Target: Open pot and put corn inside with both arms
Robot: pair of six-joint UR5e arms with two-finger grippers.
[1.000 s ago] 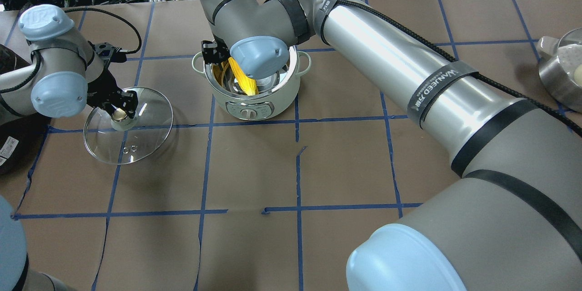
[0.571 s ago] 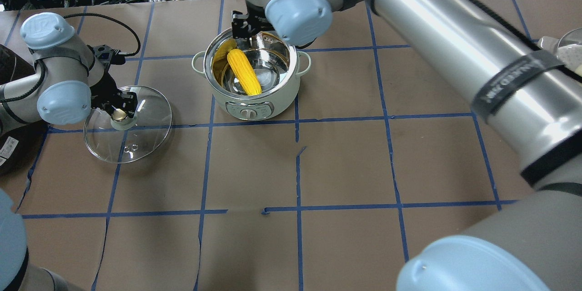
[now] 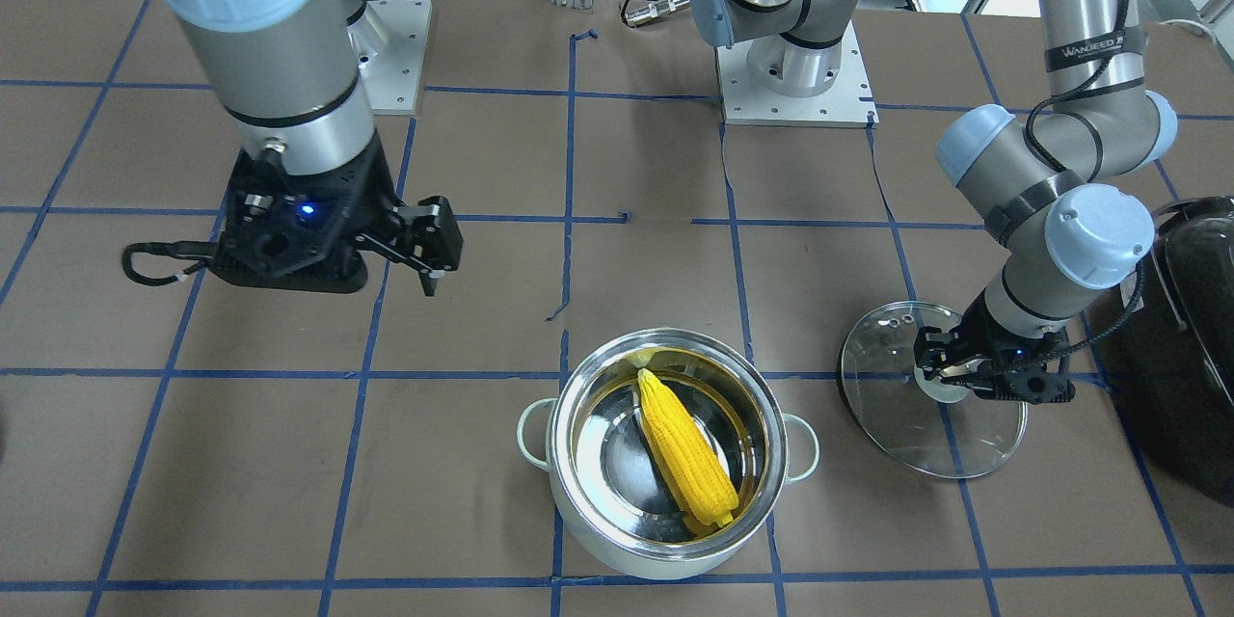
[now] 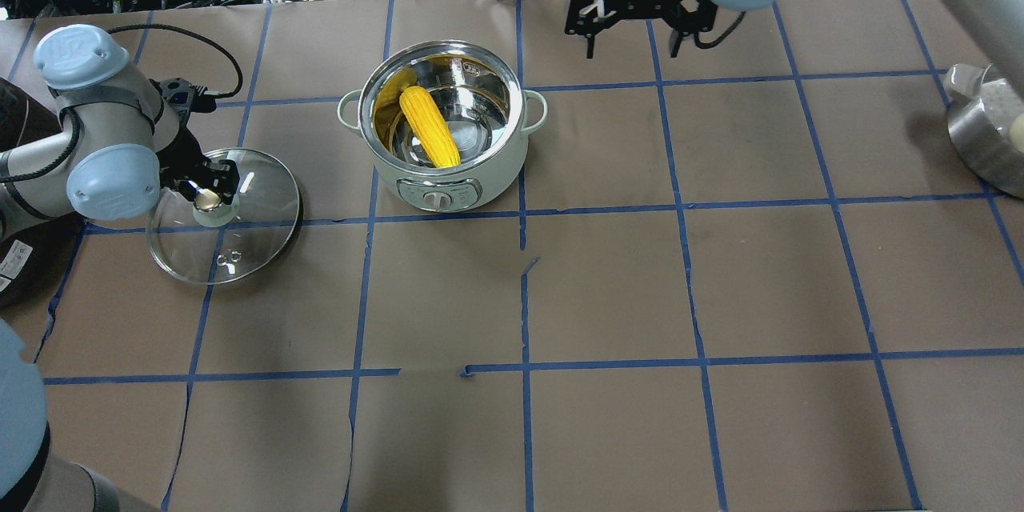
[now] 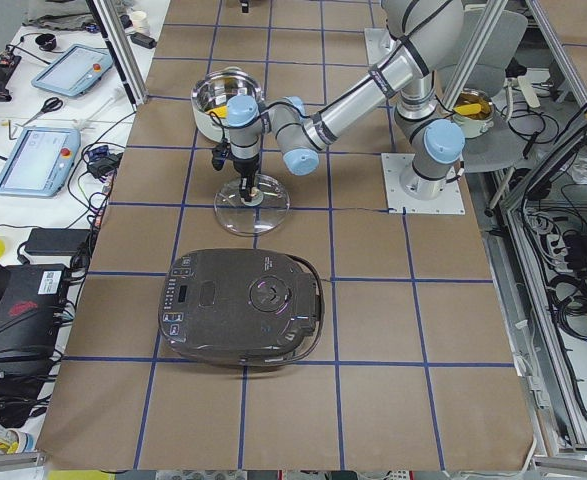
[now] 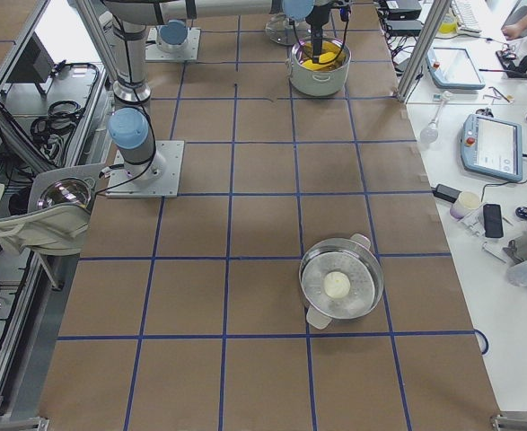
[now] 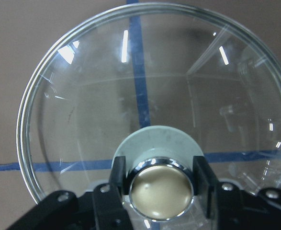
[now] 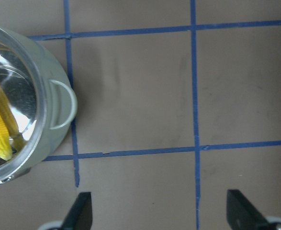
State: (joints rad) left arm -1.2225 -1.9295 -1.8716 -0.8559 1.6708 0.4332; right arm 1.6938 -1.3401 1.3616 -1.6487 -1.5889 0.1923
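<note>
Opening around the lid knob (image 7: 162, 193) sits the left claw (image 4: 211, 193); right claw (image 4: 632, 50) spread, corn (image 4: 430, 126) in pot (image 4: 448, 176).

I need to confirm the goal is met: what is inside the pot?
The corn lies slanted inside the open pot. Nothing else shows there, though the steel floor directly under the cob is covered.

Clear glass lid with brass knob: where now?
Overhead view, left side: the clear glass lid sits beside the mint-green steel pot, its brass knob between the left gripper's opening fingers.
</note>
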